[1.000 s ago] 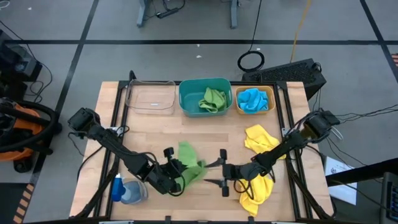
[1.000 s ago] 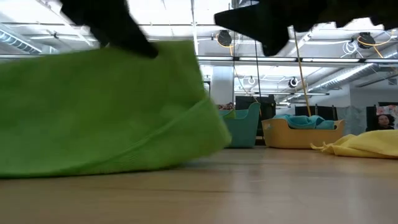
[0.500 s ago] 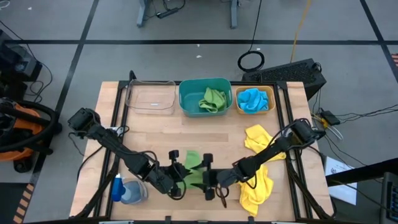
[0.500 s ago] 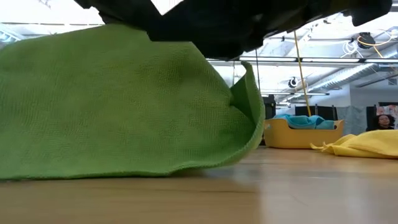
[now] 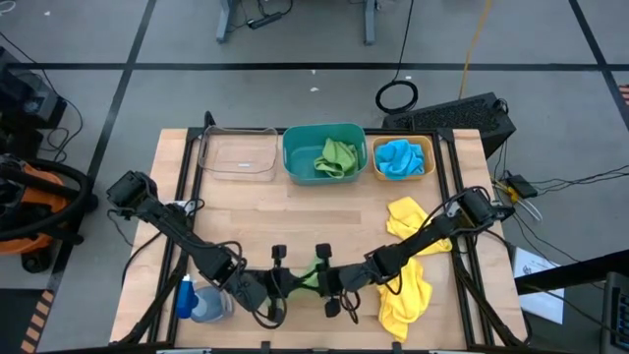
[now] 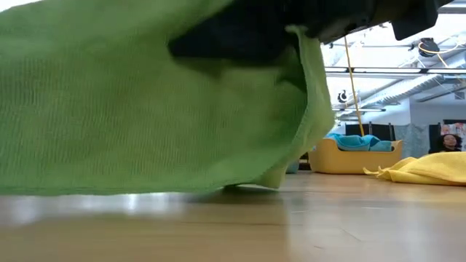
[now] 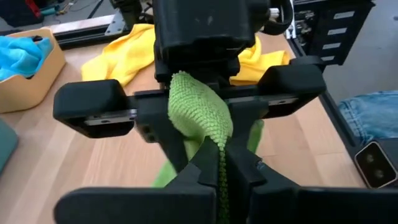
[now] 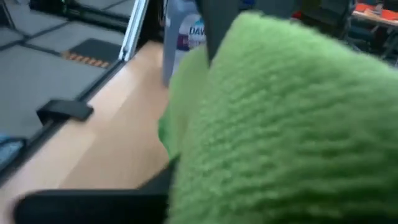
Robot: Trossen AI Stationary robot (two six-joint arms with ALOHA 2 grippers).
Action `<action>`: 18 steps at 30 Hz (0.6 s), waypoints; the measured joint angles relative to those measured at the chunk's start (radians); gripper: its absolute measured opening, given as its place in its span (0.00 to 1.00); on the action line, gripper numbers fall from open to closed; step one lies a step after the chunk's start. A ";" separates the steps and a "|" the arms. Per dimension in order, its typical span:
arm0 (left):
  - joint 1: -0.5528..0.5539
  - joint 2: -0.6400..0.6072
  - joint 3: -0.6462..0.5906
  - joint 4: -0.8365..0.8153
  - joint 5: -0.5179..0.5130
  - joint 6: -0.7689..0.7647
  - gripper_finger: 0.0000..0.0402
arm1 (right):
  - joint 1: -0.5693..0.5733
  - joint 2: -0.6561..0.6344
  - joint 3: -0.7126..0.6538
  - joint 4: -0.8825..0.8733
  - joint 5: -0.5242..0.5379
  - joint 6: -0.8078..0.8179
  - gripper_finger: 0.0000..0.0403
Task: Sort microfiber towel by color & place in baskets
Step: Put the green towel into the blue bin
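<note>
A green microfiber towel [image 5: 307, 278] hangs bunched between my two grippers near the table's near edge and fills the low view [image 6: 145, 109]. My left gripper [image 5: 285, 283] comes from the left and is shut on it [image 7: 217, 167]. My right gripper [image 5: 327, 283] faces it from the right, closing, with one finger on each side of the towel's bunched top [image 7: 193, 93]. They touch it. The teal bin [image 5: 291, 138] holds another green towel [image 5: 336, 157]. The orange bin [image 5: 377, 147] holds a blue towel [image 5: 400, 157]. The clear bin [image 5: 238, 155] stands left of them. My left gripper pinches a bunched fold of the green towel [image 7: 216, 140] between its two fingertips [image 7: 202, 171], coming level from the table's left. The cloth rises in a hump past the fingers toward the right gripper. The rest hangs below, its lower edge [image 6: 247, 185] down at the table top.
One yellow towel lies on the table's right part, from by the right arm [image 5: 413, 218] toward the near edge [image 5: 405, 295]. A blue and white bottle [image 5: 200, 300] lies near the near left corner. The three bins line the far edge.
My right gripper has moved toward the table's left, up to the towel and the left gripper, its fingers closing to a small gap. The left gripper has shifted slightly right and toward the near edge. The towel, spread before, is now bunched between the two grippers and closer to the near edge.
</note>
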 joint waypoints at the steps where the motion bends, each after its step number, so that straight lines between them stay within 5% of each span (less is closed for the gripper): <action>1: 0.000 0.000 0.000 -0.004 0.000 -0.002 0.02 | 0.001 -0.006 0.000 -0.023 -0.001 -0.011 0.14; 4: -0.008 0.000 0.000 -0.008 0.000 -0.029 0.05 | 0.005 -0.041 0.000 -0.104 0.001 -0.014 0.03; 14: -0.047 0.000 0.000 -0.015 -0.023 -0.047 0.29 | 0.048 -0.214 0.000 -0.353 0.004 0.046 0.01; 18: -0.050 0.000 0.000 -0.015 -0.113 -0.026 0.35 | 0.080 -0.279 0.000 -0.400 0.029 0.036 0.01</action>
